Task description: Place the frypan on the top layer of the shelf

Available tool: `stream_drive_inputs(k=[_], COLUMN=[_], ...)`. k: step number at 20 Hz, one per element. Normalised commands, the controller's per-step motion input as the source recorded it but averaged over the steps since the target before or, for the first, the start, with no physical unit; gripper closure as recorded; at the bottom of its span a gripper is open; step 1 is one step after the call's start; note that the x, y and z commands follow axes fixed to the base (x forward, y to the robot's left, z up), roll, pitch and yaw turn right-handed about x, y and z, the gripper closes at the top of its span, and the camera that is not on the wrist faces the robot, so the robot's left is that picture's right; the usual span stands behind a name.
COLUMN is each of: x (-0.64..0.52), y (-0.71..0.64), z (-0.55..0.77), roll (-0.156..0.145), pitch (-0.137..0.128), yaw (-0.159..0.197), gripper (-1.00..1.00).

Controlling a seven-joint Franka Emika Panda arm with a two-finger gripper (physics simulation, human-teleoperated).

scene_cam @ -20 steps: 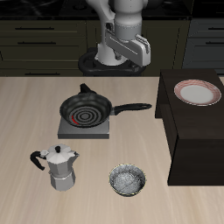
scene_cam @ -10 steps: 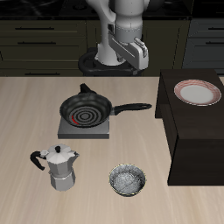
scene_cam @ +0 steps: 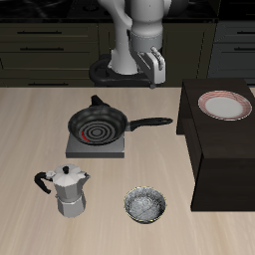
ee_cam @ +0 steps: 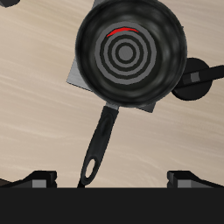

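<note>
Here, the frypan sits on a grey square hotplate near the middle of the table, its round black bowl covering most of the burner, with grey rings and a small red arc showing inside it. From the pan's centre the long straight handle runs out toward three o'clock in the exterior view, its tip stopping short of the shelf.

The shelf is a large dark boxy unit standing at the table's edge beyond the handle. On its flat top, toward the back, rests a white plate with a reddish rim; the remaining top surface toward the table's front edge is bare dark wood.

From the pan, a moka pot stands at about seven o'clock, nearer the table's front edge, and a small patterned metal bowl lies at about five o'clock, also near the front. Both are well apart from the pan.

The pincer hangs in the air behind the hotplate, high above the table and touching nothing. Its two fingers stand apart, released and empty. In the wrist view the frypan and its handle lie directly below, with the fingertips framing the scene at a wide spacing.
</note>
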Motion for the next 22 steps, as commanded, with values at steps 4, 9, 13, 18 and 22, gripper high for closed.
stream_drive_inputs(k=[4,9,13,18,22], x=[0.03,0.01,0.07,0.05,0.04], y=[0.14,0.06,-0.11,0.05,0.09], z=[-0.02,-0.01,-0.03,-0.15,-0.24], roll=[0.049,0.009,-0.036,0.009,0.012], pitch=[-0.017,-0.022,0.004,0.011,0.021], yaw=[-0.097,0.013,0.032,-0.002,0.007], gripper=[-1.00,-1.00,-1.00,-1.00,-1.00])
